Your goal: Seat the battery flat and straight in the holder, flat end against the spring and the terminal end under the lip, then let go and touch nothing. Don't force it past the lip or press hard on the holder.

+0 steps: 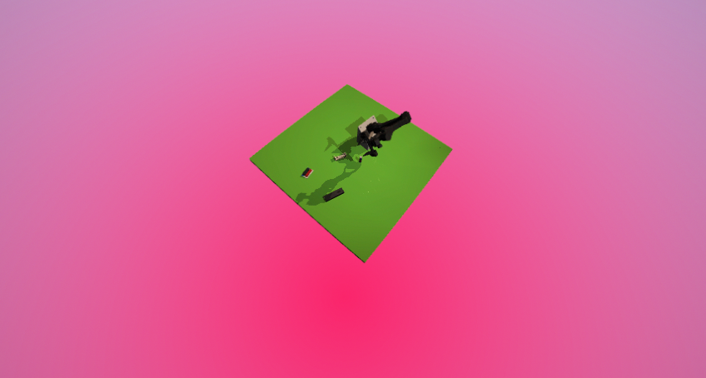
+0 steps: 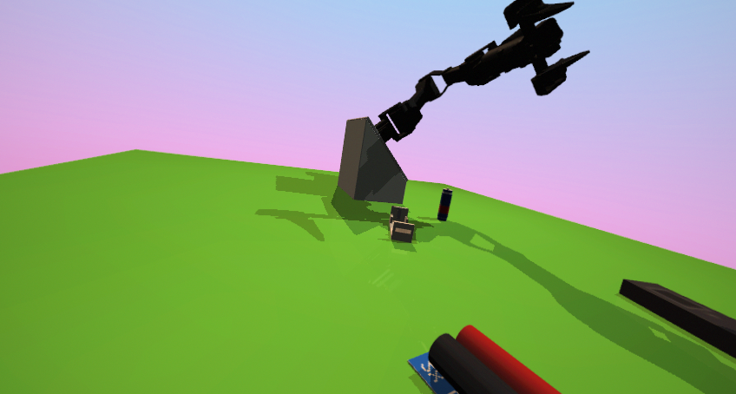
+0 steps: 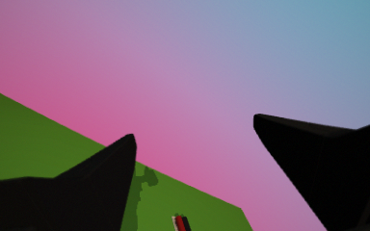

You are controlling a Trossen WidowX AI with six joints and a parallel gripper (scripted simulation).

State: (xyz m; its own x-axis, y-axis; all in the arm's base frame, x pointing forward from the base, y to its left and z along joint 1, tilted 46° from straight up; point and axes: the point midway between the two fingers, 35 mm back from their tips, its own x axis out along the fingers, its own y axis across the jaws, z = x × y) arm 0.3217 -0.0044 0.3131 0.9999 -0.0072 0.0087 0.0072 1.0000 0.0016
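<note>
The battery point(image 1: 360, 159) point(image 2: 444, 204) is dark blue with a red band and stands upright on the green surface, its small terminal end up. The holder point(image 1: 340, 156) point(image 2: 403, 232) is a small grey-beige cradle with raised ends and lies beside the battery, to its left in the exterior view. No battery shows in it; its spring and lip are too small to tell. My gripper point(image 2: 581, 27) point(image 3: 195, 130) is open and empty, raised high above the surface and well away from both. The wrist view shows neither battery nor holder.
The grey wedge-shaped arm base point(image 2: 379, 171) stands behind the holder. A red cylinder point(image 2: 503, 357) point(image 3: 181, 223) and a black cylinder point(image 2: 464, 364) lie side by side on a blue board point(image 2: 423, 371). A long dark block point(image 1: 333, 194) point(image 2: 676, 307) lies at the right in the exterior view.
</note>
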